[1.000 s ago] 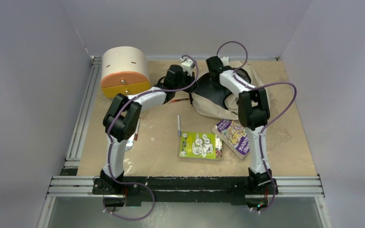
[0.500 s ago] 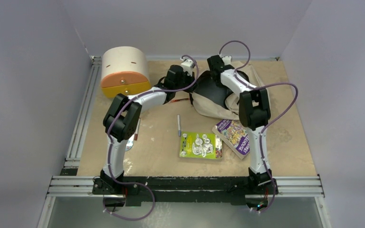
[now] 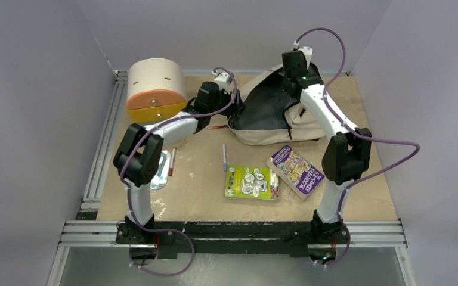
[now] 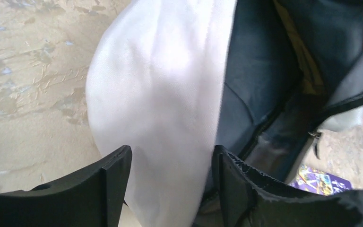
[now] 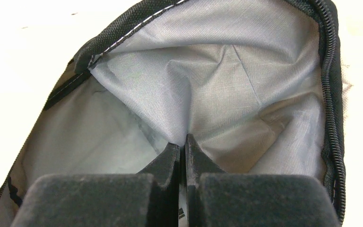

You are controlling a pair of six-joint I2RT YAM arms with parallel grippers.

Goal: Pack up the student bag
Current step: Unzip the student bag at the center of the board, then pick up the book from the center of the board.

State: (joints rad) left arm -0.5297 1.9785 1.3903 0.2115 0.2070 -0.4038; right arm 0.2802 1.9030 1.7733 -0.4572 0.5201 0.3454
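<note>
The student bag (image 3: pixel 277 134), cream with a dark inside, lies at the back middle of the table with its mouth held wide. My right gripper (image 3: pixel 294 76) is at the mouth's far rim. In the right wrist view that gripper (image 5: pixel 182 142) is shut on a fold of the bag's grey lining (image 5: pixel 227 85). My left gripper (image 3: pixel 225 102) is at the bag's left edge. In the left wrist view it (image 4: pixel 170 153) stands open, with a fold of the bag's cream fabric (image 4: pixel 156 85) lying between its fingers.
A cream drawer box (image 3: pixel 155 89) with orange and yellow fronts stands at the back left. In front of the bag lie a pen (image 3: pixel 224 157), a green book (image 3: pixel 251 182) and a purple book (image 3: pixel 295 171). A marker (image 3: pixel 172 161) lies by the left arm.
My right gripper shut on the bag's lining and lifted up and back, pulling the mouth wide. The left gripper opened and shifted left. The bag slid off the purple book.
</note>
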